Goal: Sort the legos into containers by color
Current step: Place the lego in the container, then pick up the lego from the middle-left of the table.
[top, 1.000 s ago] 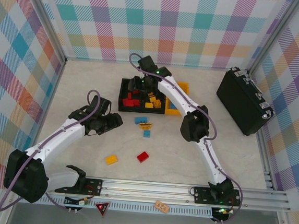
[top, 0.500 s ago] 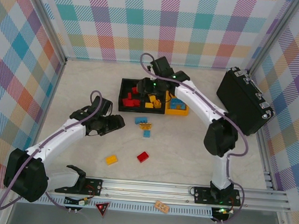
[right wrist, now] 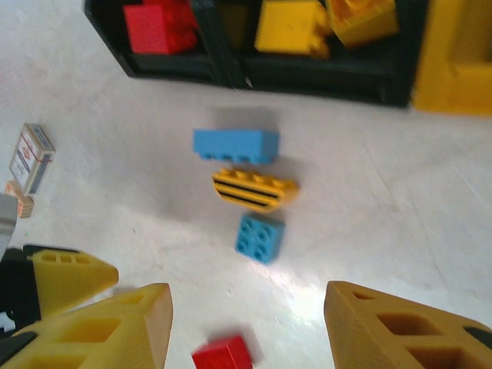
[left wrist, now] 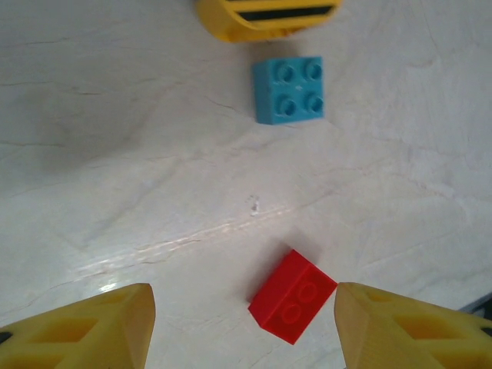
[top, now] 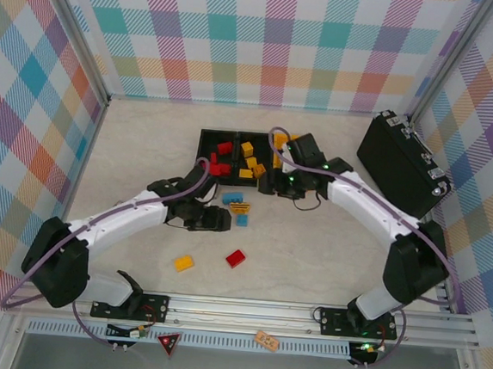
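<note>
Three containers stand in a row at the back: a black bin [top: 204, 174] holding red legos, a black bin [top: 249, 178] holding yellow ones, and a yellow bin [top: 300, 140] partly hidden by my right arm. Loose on the table lie a long blue lego [top: 231, 198], a striped yellow lego [top: 240, 208], a square blue lego [top: 242, 220], a red lego [top: 236, 257] and a yellow lego [top: 183, 263]. My left gripper [left wrist: 244, 327] is open, with the red lego [left wrist: 292, 306] on the table between its fingers, close to the right one. My right gripper [right wrist: 246, 327] hangs open above the square blue lego [right wrist: 259, 237].
A large black hard case [top: 399, 163] stands at the right wall. A pale-orange tag [top: 266, 340] lies on the front rail. My left arm [top: 122, 221] crosses the table's left half. Plaid walls close in the back and sides.
My right arm has swung from over the bins to the right and risen a little. My left gripper has moved right to the loose legos, its jaws narrowing a little.
</note>
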Action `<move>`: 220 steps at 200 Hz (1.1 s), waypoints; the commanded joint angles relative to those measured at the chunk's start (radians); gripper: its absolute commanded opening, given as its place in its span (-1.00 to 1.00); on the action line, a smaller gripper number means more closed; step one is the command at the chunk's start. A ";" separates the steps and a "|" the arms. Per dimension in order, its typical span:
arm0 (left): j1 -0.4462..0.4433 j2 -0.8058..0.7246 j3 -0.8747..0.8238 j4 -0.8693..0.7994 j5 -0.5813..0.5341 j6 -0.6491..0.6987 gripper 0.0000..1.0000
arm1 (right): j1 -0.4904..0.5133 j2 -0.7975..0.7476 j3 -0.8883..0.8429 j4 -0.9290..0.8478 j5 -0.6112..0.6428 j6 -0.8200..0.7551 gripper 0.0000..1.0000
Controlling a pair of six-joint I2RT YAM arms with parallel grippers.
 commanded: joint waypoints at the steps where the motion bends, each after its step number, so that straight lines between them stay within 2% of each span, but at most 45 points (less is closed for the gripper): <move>1: -0.052 0.049 0.054 -0.042 0.021 0.082 0.26 | -0.022 -0.091 -0.096 -0.034 -0.072 0.019 0.10; 44: -0.149 0.153 0.123 -0.118 -0.015 0.163 0.28 | -0.096 -0.260 -0.295 -0.088 -0.134 0.051 0.13; 74: -0.199 0.215 0.149 -0.147 -0.027 0.197 0.32 | -0.110 -0.335 -0.370 -0.124 -0.149 0.065 0.15; 110: -0.254 0.291 0.176 -0.166 -0.054 0.227 0.36 | -0.119 -0.374 -0.437 -0.121 -0.152 0.090 0.16; 171: -0.320 0.393 0.205 -0.166 -0.086 0.252 0.33 | -0.118 -0.405 -0.513 -0.093 -0.181 0.132 0.16; 181: -0.323 0.409 0.209 -0.162 -0.093 0.253 0.26 | -0.119 -0.407 -0.525 -0.090 -0.181 0.138 0.16; 199: -0.325 0.427 0.215 -0.153 -0.097 0.251 0.00 | -0.119 -0.415 -0.542 -0.075 -0.182 0.150 0.15; 220: -0.324 0.429 0.220 -0.152 -0.113 0.242 -0.15 | -0.119 -0.417 -0.551 -0.059 -0.187 0.162 0.15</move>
